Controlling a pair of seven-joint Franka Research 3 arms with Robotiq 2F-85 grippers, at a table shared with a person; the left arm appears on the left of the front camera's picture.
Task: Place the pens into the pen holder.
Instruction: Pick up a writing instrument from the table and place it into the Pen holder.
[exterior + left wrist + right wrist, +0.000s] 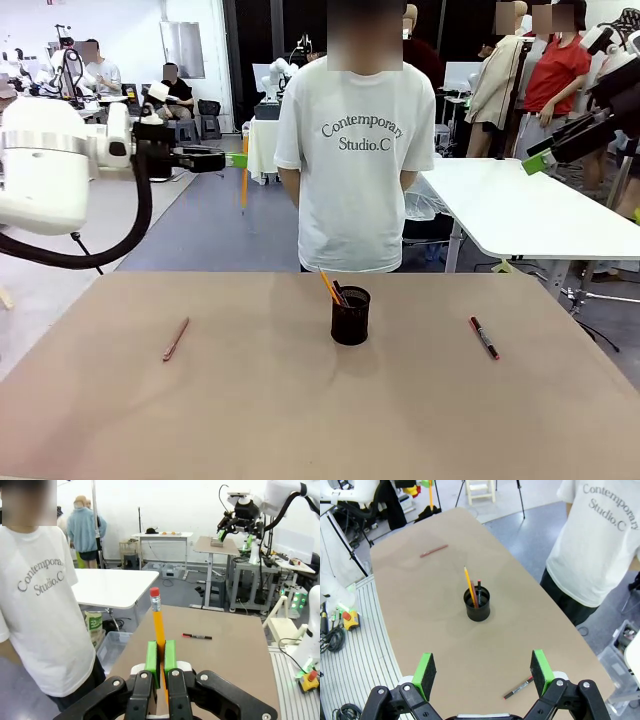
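One orange pencil [158, 622] tight between left gripper's [160, 649] pads [151, 656].

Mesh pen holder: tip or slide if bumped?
Probably light: the pen holder is open mesh, so a bump may slide it on the smooth table. It looks squat, so tipping seems less likely, though the leaning pencil adds leverage.

Two yellow-orange wooden pencils [159, 622], two thin reddish-pink pens [175, 339], two red-and-black marker pens [484, 337], one black wire-mesh cylindrical cup [350, 320], one tan table [250, 420]
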